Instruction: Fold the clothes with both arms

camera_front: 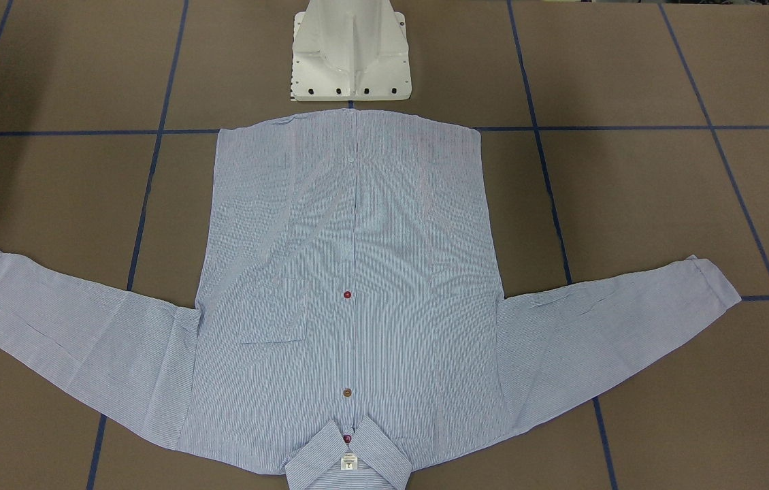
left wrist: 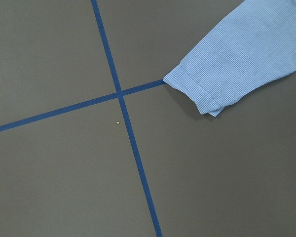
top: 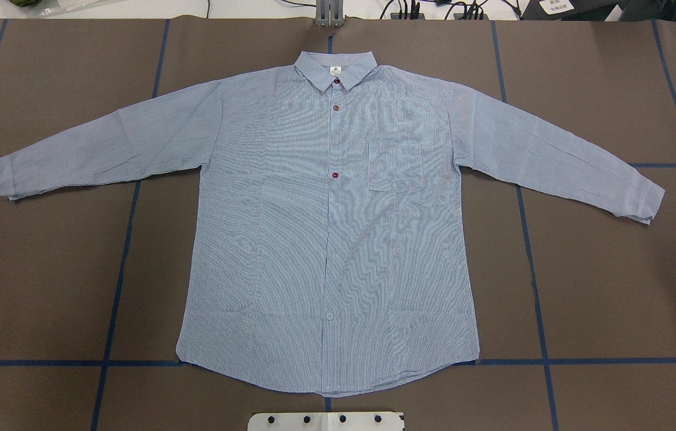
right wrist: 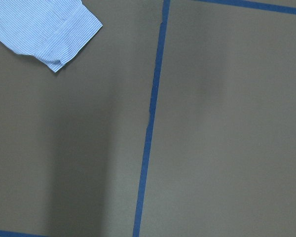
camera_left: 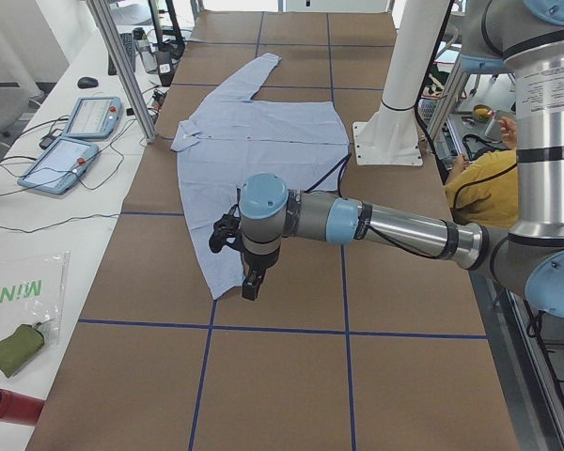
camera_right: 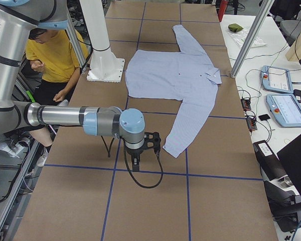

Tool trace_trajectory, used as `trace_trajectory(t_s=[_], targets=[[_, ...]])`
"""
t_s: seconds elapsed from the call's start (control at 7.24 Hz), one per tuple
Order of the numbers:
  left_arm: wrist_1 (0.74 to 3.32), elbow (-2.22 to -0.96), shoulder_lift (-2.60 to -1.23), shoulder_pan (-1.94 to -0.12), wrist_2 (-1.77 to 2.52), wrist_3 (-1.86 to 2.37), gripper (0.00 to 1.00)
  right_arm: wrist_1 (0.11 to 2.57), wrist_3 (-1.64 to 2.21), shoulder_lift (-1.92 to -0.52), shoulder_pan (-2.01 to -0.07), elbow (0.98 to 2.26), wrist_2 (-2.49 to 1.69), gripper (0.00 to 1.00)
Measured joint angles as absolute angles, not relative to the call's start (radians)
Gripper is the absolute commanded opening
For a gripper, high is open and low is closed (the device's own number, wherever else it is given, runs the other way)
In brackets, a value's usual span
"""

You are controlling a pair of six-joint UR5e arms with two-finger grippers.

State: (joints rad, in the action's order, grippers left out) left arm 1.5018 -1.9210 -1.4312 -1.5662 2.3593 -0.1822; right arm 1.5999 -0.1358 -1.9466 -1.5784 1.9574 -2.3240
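The light blue striped shirt [top: 326,227] lies flat and face up on the brown table, sleeves spread wide, collar at the far side from the robot base; it also shows in the front view [camera_front: 357,272]. The left arm's gripper [camera_left: 252,282] hangs over the table just past the left sleeve's cuff [left wrist: 202,94]. The right arm's gripper [camera_right: 136,163] hangs just past the right sleeve's cuff [right wrist: 49,29]. Neither gripper touches the cloth. Both show only in the side views, so I cannot tell whether they are open or shut.
The white pedestal base [camera_front: 350,54] stands at the shirt's hem. Blue tape lines [top: 128,239] grid the brown table. Tablets [camera_left: 75,141] and cables lie on a side bench. A person in yellow [camera_right: 50,55] sits behind the robot.
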Motion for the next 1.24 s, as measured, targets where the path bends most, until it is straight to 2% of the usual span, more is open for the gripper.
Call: trace_trajectory(t_s=[0.69, 0.97, 1.24], targets=[[1.55, -1.964, -1.425, -1.569, 2.356, -0.188, 1.0, 1.599, -0.135, -1.921, -1.578, 1.952, -2.316, 1.0], [1.703, -1.991, -1.434, -1.571, 2.354, -0.184, 1.0, 1.562, -0.131, -1.851, -1.578, 1.952, -2.319, 1.0], [1.945, -1.929, -1.506, -1.571, 2.353, -0.182, 1.0, 1.435, -0.126, -1.776, -1.58, 1.91, -2.319, 1.0]])
